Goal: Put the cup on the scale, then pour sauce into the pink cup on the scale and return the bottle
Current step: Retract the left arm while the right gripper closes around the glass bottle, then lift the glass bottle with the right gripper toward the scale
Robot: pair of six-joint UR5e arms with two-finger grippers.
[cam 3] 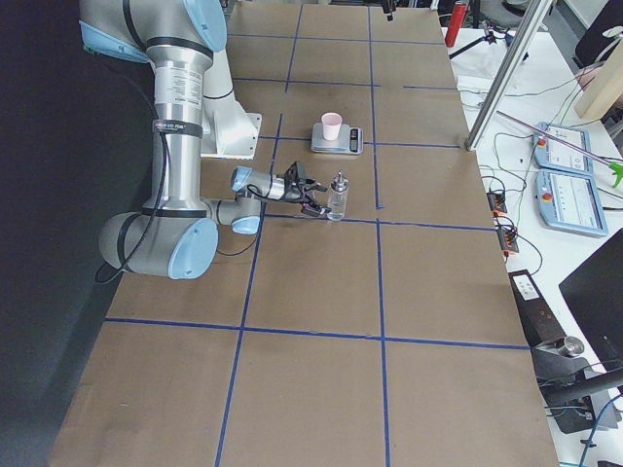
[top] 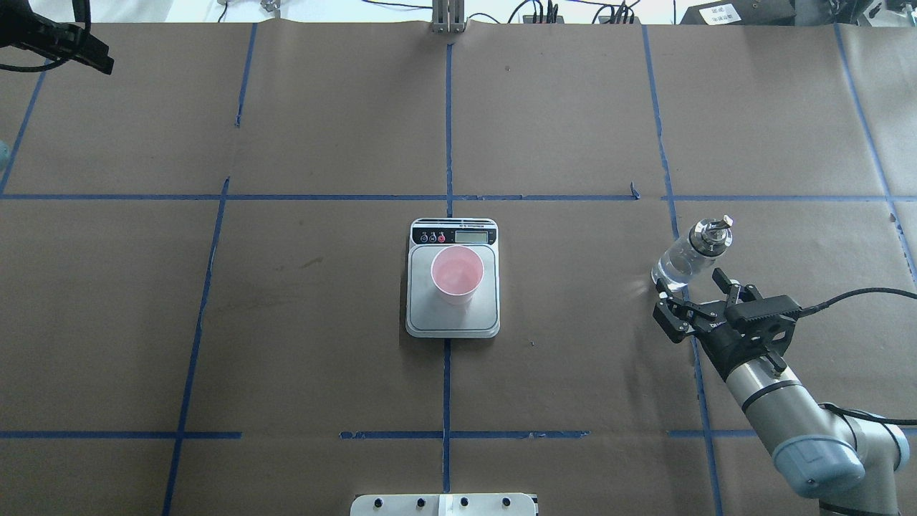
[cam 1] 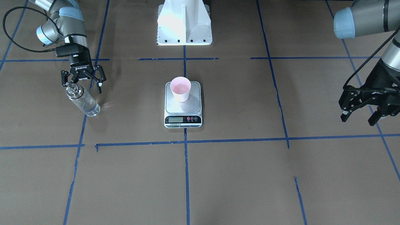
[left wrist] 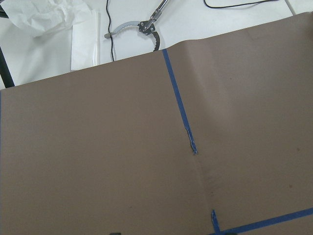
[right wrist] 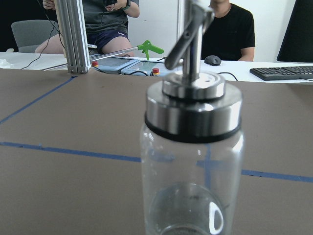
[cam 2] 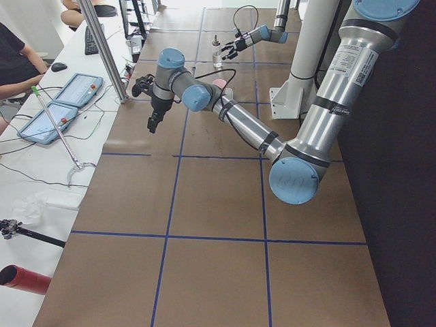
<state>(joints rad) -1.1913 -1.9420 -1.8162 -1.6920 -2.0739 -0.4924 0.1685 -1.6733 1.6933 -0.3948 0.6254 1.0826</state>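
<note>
Now, with the cup (top: 457, 274) on the scale (top: 419, 315) and seemingly filled, the right gripper (top: 690, 287), jaws wide just behind the upright bottle (top: 680, 259) well right of the scale, should go straight in to grip it so neither finger clips the glass.

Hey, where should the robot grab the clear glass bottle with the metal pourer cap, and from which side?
Grip the clear glass bottle by its straight cylindrical body, below the metal cap. It stands upright, so come in level from the robot's side, where the open right gripper faces it. That probably leaves the spout free.
</note>
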